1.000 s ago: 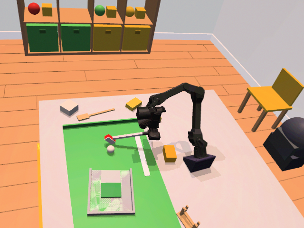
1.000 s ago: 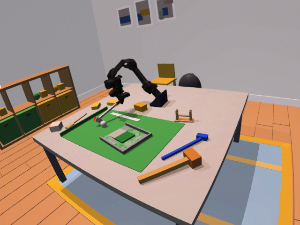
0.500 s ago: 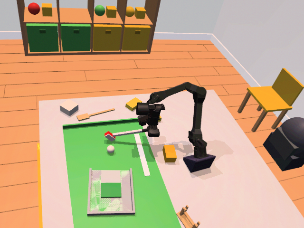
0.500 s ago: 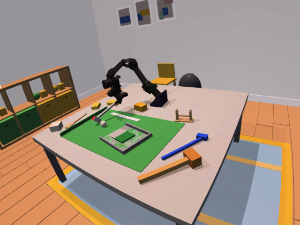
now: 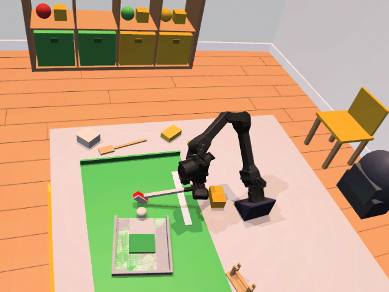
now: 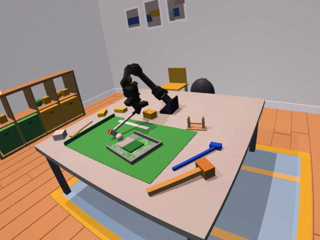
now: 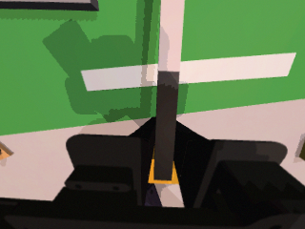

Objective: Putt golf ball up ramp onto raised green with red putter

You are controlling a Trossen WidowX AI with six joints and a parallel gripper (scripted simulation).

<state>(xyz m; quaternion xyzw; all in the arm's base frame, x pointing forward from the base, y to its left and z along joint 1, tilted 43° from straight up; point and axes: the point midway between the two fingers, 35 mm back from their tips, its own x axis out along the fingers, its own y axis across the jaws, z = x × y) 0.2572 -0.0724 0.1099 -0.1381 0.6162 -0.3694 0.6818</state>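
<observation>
Fingers of mine are clamped narrow on the dark grip end of the red putter (image 5: 163,193), whose pale shaft runs out from them across the white strip (image 5: 181,198) and over the green mat (image 5: 103,182). I hold it near the middle of the bench (image 6: 232,116), just on the mat side of a yellow block (image 5: 217,196) that sits between my wrist and my base.

Further out, the shaft ends in the red head (image 5: 140,196), which hangs low over the mat. Just beyond it toward the near edge lies the white golf ball (image 5: 141,212); from above, head and ball look apart by a small gap, though I cannot tell whether the head touches the mat.

Past the ball stands the grey-walled frame (image 5: 169,241) with its pale ramp (image 5: 141,226) facing the ball and the raised green (image 5: 141,243) behind it.

I judge the pickup done and the putt under way: the head sits behind the ball, roughly in line with the ramp. What remains is to carry on the short, square push of the head through the ball toward the ramp, firm enough to climb but gentle enough that the ball stops on the green rather than running over its far side.
</observation>
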